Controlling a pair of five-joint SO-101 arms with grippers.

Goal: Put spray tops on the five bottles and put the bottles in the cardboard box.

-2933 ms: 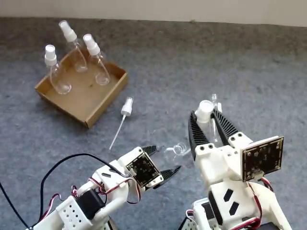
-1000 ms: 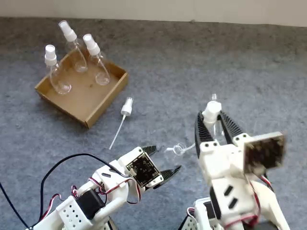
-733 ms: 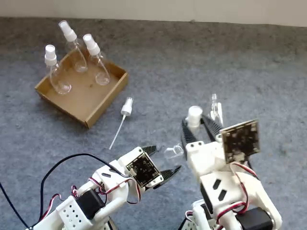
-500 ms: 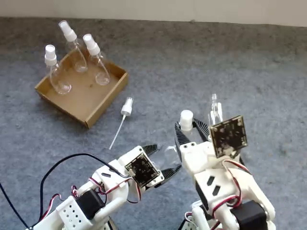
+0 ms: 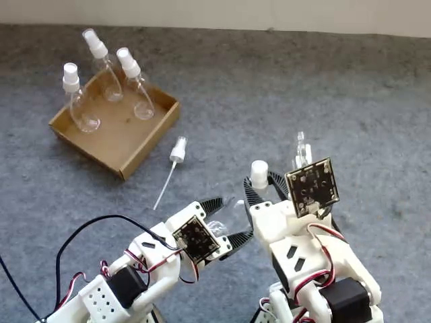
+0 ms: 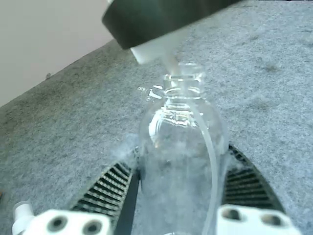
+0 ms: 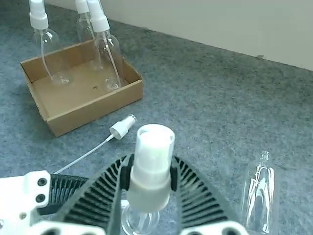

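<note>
Swinging across from where it had hung a few seconds before, the right hand point(image 5: 261, 183) had carried its spray top point(image 5: 258, 173) over toward the left arm. The left hand point(image 5: 227, 219) had barely moved, only tipping the open bottle point(image 6: 178, 161) that it already held more upright.

That bottle sat between the left hand's ribbed fingers point(image 6: 115, 183), which pressed on both of its sides. Its neck pointed up at the spray top, and the top's thin tube ran down through the mouth into the clear body. The right hand was clamped on the white spray top (one black finger on each side of the collar).

Just beyond the right hand, a second bare bottle point(image 5: 301, 151) lay on the grey carpet point(image 5: 269, 81). A loose spray top point(image 5: 176, 151) with its long tube lay beside the cardboard box point(image 5: 151, 145), near its closest corner. Three capped bottles point(image 5: 101, 64) stood upright inside the box, well apart from both arms.
</note>
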